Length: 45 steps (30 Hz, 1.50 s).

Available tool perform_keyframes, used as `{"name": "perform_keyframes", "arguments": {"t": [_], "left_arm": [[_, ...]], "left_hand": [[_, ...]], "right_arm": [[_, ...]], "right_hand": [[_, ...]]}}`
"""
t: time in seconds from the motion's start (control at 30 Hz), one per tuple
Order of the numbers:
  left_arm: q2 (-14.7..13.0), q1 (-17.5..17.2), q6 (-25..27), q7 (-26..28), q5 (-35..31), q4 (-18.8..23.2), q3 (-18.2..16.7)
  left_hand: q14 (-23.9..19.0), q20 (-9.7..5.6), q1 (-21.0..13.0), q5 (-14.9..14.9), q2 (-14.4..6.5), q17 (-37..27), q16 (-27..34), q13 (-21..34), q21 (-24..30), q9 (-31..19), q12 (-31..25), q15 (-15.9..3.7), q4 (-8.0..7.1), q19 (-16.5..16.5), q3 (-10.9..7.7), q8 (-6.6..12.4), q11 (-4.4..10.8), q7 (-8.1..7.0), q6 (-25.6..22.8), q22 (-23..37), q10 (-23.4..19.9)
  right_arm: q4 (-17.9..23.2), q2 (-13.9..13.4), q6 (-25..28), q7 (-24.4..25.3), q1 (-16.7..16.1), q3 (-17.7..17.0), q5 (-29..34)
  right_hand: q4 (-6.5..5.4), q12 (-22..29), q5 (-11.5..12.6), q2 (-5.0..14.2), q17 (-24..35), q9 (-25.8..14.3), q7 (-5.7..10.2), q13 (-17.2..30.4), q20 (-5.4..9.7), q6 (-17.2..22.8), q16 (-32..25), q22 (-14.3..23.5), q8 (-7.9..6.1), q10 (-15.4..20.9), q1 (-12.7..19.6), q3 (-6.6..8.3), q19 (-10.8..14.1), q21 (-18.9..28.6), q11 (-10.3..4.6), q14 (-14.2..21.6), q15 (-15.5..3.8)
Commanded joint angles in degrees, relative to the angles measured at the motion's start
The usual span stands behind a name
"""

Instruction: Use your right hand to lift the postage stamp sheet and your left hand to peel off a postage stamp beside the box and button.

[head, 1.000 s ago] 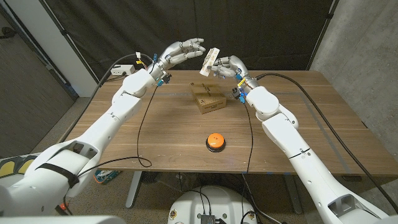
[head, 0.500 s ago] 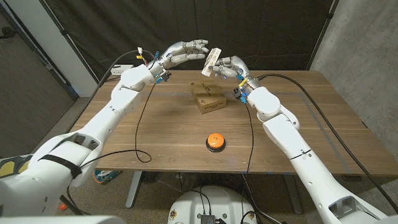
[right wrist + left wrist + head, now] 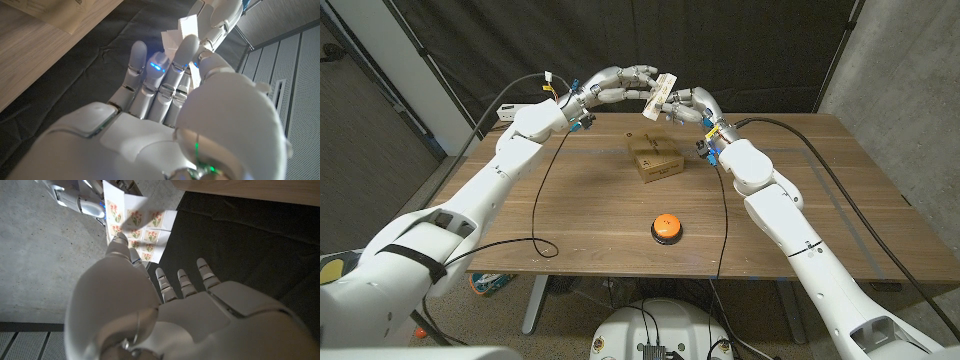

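Right hand: raised above the table's far edge, fingers closed on the postage stamp sheet, held clear of the wood.
Left hand: raised at the same height, fingertips at the sheet's upper end; pinched or merely touching, cannot tell.
Sheet axis: long side tilted, upper end up and to the right, lower end down and to the left, flat face showing in the head view.
Left wrist view: printed face of the sheet plain, rows of flower stamps, one corner curling, a finger laid on it.
Right wrist view: only the sheet's blank white back past the fingers.
Box: cardboard, flat on the table, below both hands.
Button: orange, nearer than the box, well apart from it.
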State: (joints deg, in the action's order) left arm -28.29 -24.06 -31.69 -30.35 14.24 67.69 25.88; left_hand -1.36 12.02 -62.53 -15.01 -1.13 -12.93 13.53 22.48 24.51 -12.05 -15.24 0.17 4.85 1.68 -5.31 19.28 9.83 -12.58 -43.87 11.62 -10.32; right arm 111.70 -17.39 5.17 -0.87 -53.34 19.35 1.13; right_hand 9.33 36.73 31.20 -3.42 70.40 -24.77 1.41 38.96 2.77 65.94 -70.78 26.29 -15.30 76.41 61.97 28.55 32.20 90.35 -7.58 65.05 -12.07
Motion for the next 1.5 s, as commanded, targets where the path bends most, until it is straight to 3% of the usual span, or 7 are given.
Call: {"name": "perform_keyframes", "arguments": {"t": [0.03,0.33,0.53,0.77,0.8,1.03,1.5], "left_arm": [[1.91,0.22,-1.04,0.76,1.28,-1.88,0.5],[2.85,1.32,-1.67,-3.43,3.71,-3.74,0.77],[3.27,1.59,-1.72,-6.26,5.53,-4.62,0.5],[4.12,-0.44,-2.99,-1.17,4.34,-3.4,-1.16],[4.14,-0.56,-3.24,-0.56,3.98,-3.4,-1.29],[3.73,-1.61,-3.73,4.68,1.58,-3.02,-2.46],[3.57,-6.46,-3.44,17.34,-0.09,0.28,-6.45]], "left_hand": [[-1.14,0.24,0.03,-0.1,1.12,-0.05,0.59,0.19,0.25,-0.15,-0.47,-0.27,-0.01,-0.59,0.89,0.05,0.28,-0.04,-0.05,0.26,-1.2],[-1.82,0.22,0.08,-0.86,0.27,-0.07,0.79,0.37,0.23,-0.33,-0.78,-0.35,-0.42,-0.86,1.22,1.13,0.54,-0.09,-3.08,0.29,-2.16],[-1.75,0.24,-0.8,-1.35,-2.16,-0.14,0.69,0.56,0.12,-0.2,-0.73,-0.45,-0.69,-0.79,0.63,2.38,0.17,0.02,-7.25,0.34,-2.2],[-4.03,0.11,-1.95,-0.69,-4.61,-0.44,1.55,1.0,0.88,0.4,-1.82,-2.55,-0.77,-2.3,0.53,6.11,1.64,0.68,-18.05,0.71,-5.93],[-4.06,0.11,-2.18,-0.56,-5.1,-0.56,1.6,1.09,0.94,0.34,-1.8,-2.49,-0.78,-2.22,0.35,6.45,1.63,1.66,-18.8,0.8,-6.01],[-4.07,-0.19,-2.82,-0.16,-6.25,-0.86,1.68,1.4,1.19,-0.57,-1.58,-2.68,-0.74,-2.11,-0.18,7.01,1.39,3.04,-18.44,1.02,-5.64],[-4.16,-1.25,-3.51,0.77,-6.78,-1.18,1.5,1.87,1.57,-1.77,-2.02,-3.16,-0.48,-2.0,-0.65,8.09,1.94,3.6,-18.28,1.22,-6.27]], "right_arm": [[-0.52,-0.75,-1.26,-0.28,0.37,0.44,-0.03],[-0.39,-0.57,-1.2,0.16,0.37,0.67,-0.04],[-0.53,-0.39,-1.73,0.4,0.4,0.84,-0.11],[-0.7,-0.33,-1.55,0.07,0.72,1.27,-0.29],[-0.71,-0.25,-1.58,0.09,0.72,1.24,-0.4],[-0.65,-0.02,-1.19,0.42,0.8,1.2,-0.46],[-1.81,0.95,-0.45,0.87,1.64,1.66,0.02]], "right_hand": [[-0.06,0.17,0.43,0.61,0.13,-0.3,-2.16,0.22,6.33,2.41,-0.31,0.17,0.27,-0.04,0.14,0.4,0.12,-0.11,-0.2,-0.09,-0.41],[-0.02,0.13,0.49,0.61,0.13,-0.28,-2.27,0.02,6.31,2.54,-0.43,0.0,0.37,0.22,0.14,0.51,0.18,-0.15,-0.15,-0.1,-0.41],[-0.01,0.12,0.54,0.62,0.13,-0.29,-2.36,-0.03,6.32,2.62,-0.5,-0.21,0.42,0.3,0.12,0.57,0.24,-0.21,-0.21,-0.07,-0.41],[-0.04,0.36,0.57,0.61,0.14,-0.32,-2.42,0.48,6.34,2.63,-0.58,-0.34,0.48,0.15,0.05,0.59,0.27,-0.22,-0.16,-0.05,-0.41],[-0.04,0.37,0.58,0.62,0.14,-0.35,-2.38,0.45,6.33,2.57,-0.59,-0.37,0.5,0.2,0.04,0.6,0.28,-0.21,-0.18,-0.05,-0.41],[-0.04,0.44,0.63,0.63,0.15,-0.35,-2.33,0.66,6.31,2.7,-0.66,-0.42,0.53,0.1,0.01,0.66,0.2,-0.19,-0.14,-0.1,-0.4],[-0.07,0.43,0.79,0.63,0.15,-0.52,-2.3,0.71,6.13,2.78,-0.82,-0.72,0.61,0.13,-0.14,0.8,0.05,-0.18,-0.17,-0.24,-0.39]]}}
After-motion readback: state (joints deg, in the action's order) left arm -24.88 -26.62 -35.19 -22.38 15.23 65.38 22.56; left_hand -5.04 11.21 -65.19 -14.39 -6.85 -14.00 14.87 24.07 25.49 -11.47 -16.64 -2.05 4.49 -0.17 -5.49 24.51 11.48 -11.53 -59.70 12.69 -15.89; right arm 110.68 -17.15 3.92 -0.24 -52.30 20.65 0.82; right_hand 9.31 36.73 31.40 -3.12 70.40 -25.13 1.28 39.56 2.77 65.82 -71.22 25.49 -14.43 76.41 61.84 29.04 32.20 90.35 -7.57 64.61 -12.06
